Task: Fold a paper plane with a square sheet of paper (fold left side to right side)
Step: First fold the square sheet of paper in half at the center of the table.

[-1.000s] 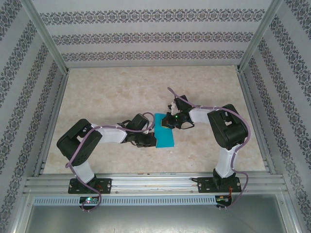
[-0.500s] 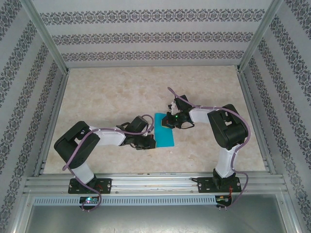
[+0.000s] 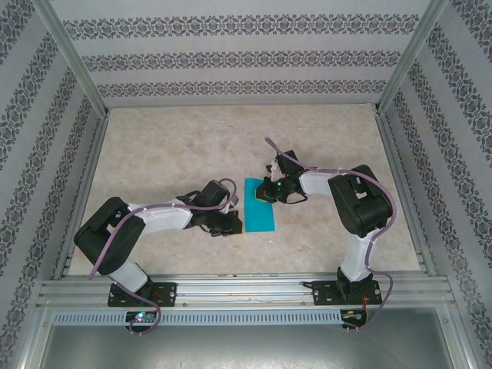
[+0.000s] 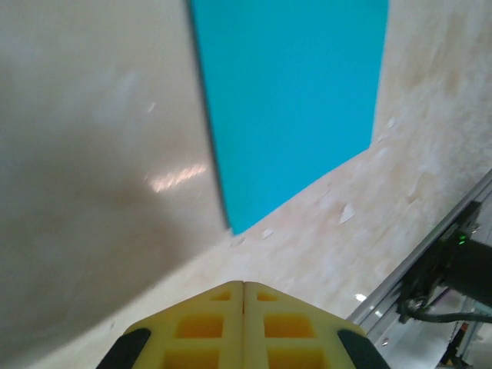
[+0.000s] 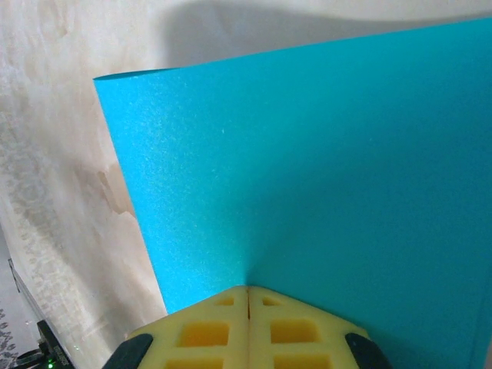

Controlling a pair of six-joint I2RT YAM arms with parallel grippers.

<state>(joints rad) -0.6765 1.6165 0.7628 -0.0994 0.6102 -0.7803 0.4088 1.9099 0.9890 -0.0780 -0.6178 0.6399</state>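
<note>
The paper [image 3: 260, 205] is lying flat on the table [image 3: 169, 154] as a narrow teal rectangle between the arms. The left fingers [image 4: 231, 296] are pressed fully together, holding nothing, just off its left edge. The right fingers [image 5: 234, 300] are likewise closed and empty, seemingly bearing down on the sheet's far part. Thin, smooth paper is sitting on glossy marbled stone, so a sideways nudge risks sliding it, and uneven pressing risks leaving a skewed, soft crease. The yellow fingers are looking blocky and pocketed.
</note>
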